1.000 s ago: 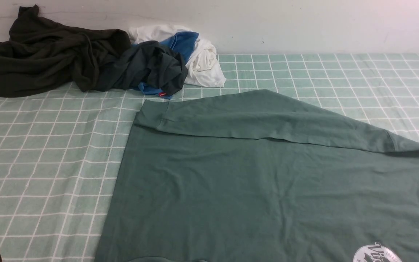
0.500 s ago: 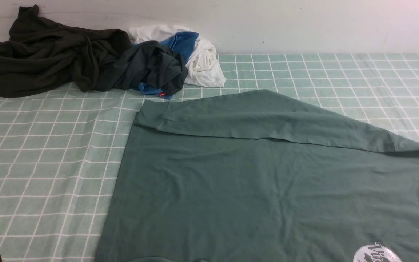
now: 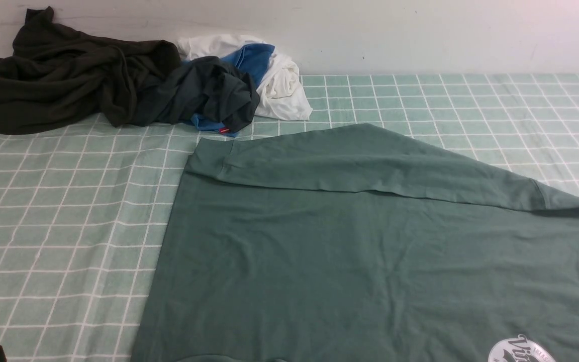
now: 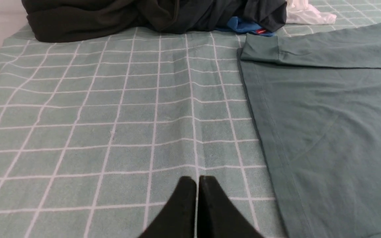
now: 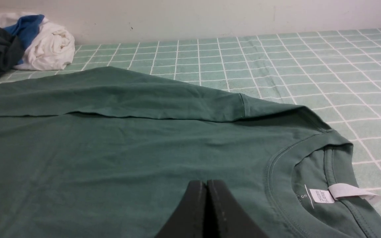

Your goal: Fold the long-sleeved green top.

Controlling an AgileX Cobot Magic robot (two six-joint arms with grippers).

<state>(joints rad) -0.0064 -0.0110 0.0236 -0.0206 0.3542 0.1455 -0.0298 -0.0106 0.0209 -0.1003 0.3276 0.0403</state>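
The green long-sleeved top (image 3: 289,261) lies spread across the near edge of the desk (image 3: 68,216), running toward its right side. Its far sleeve (image 3: 319,163) is laid over the body. The left jaws (image 4: 197,208) and right jaws (image 5: 207,208) are pressed together; they seem to hold nothing, though both look dark. The top hasn't moved since the earlier picture.
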